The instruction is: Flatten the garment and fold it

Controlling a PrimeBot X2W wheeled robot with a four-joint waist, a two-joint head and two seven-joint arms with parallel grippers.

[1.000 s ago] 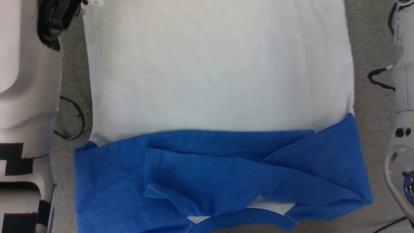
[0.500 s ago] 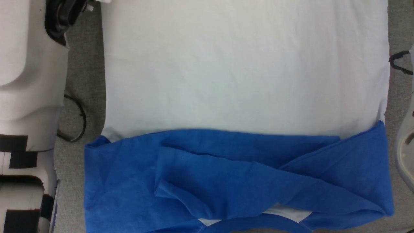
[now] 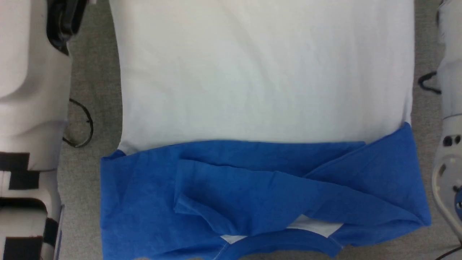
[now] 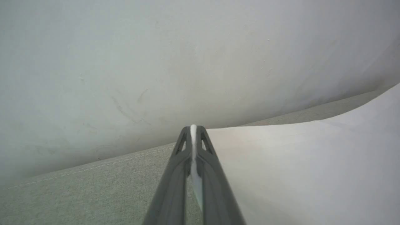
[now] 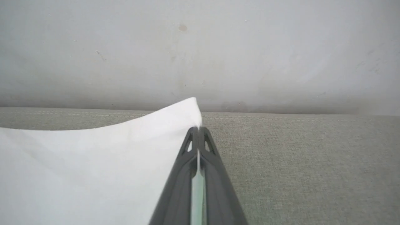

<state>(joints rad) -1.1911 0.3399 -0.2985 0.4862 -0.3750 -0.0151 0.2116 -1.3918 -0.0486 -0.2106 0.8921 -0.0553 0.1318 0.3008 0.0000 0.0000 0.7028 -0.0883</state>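
Grey woven cloth surface (image 3: 95,65), seamed at its far edge below a pale, scuffed wall (image 4: 156,62). The shirt (image 3: 263,79) lies spread on it, with its blue sleeves (image 3: 252,187) crossed at the near side. The left gripper (image 4: 193,130) and the right gripper (image 5: 198,131) each have their jaws pinched on a white far corner. The head camera has shifted since a second ago; the shirt's lie looks unchanged.

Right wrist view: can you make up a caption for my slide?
Right gripper pinched shut on a white corner of the garment, with a grey woven surface beside it.
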